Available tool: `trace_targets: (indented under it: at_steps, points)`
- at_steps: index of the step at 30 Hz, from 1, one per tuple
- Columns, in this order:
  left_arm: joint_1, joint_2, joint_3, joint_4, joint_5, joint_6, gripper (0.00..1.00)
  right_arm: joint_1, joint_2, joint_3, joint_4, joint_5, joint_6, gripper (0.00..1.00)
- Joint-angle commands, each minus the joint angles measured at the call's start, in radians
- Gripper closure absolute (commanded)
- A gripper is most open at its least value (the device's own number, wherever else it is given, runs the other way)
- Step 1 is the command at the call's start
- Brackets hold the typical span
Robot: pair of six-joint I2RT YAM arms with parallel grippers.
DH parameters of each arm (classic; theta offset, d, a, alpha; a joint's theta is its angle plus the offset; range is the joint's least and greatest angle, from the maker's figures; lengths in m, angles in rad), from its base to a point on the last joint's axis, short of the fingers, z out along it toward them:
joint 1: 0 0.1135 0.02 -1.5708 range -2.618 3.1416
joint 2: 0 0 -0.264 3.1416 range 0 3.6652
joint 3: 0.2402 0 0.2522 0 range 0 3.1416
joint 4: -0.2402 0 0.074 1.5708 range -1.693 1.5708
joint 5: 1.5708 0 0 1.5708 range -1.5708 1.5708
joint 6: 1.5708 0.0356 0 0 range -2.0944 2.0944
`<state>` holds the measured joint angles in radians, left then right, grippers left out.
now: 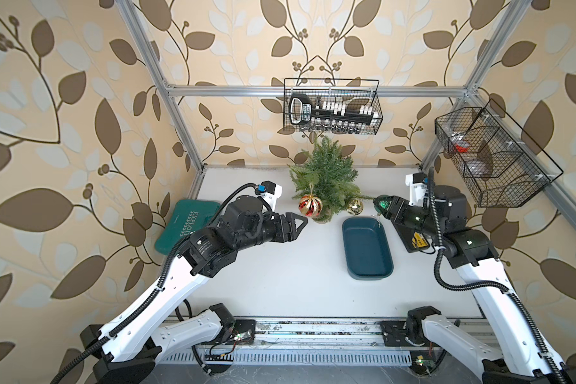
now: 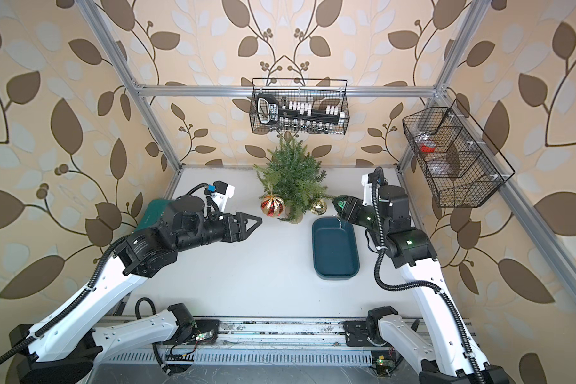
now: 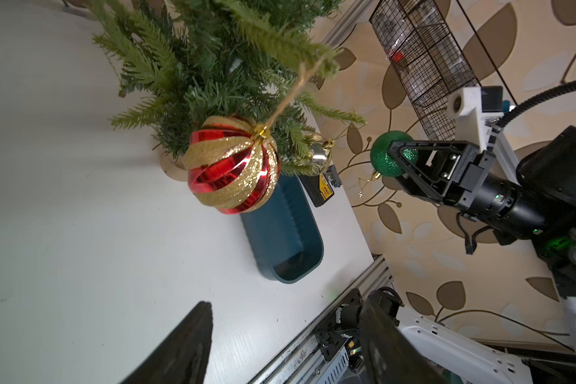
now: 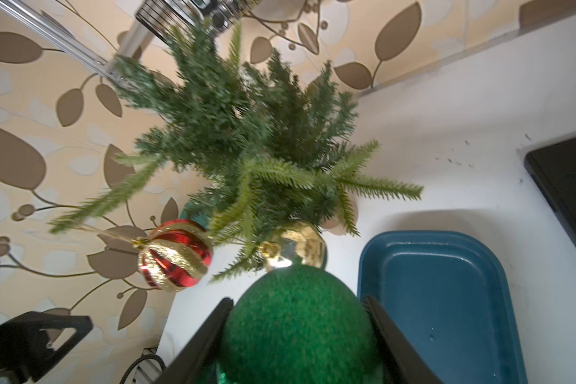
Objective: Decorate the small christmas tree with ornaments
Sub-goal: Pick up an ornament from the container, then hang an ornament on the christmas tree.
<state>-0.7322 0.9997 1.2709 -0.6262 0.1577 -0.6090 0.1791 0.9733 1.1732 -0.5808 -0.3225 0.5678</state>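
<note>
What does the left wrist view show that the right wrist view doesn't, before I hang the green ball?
Only the left wrist: the gold hanging loop of the green ball dangling free beside the right gripper, and the side wire basket. Only the right wrist: both fingers clamped on that ball, with the gold ball just beyond it. Both: the small christmas tree, the red-and-gold ball and the gold ball hanging on it, and the blue tray.
</note>
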Motion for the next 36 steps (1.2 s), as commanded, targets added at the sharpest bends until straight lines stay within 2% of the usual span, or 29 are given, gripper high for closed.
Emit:
trace_targets:
  at_steps: [1,14,36]
  points:
    - [0.005,0.027,0.077,0.031,0.021,0.036,0.29,0.019,0.055,0.102,-0.028,-0.058,-0.020,0.44]
    - [0.047,0.139,0.246,0.018,0.057,0.059,0.30,0.121,0.257,0.379,0.026,-0.099,0.020,0.44]
    - [0.105,0.096,0.183,0.036,0.081,0.015,0.27,0.171,0.616,0.753,0.104,-0.122,0.113,0.44]
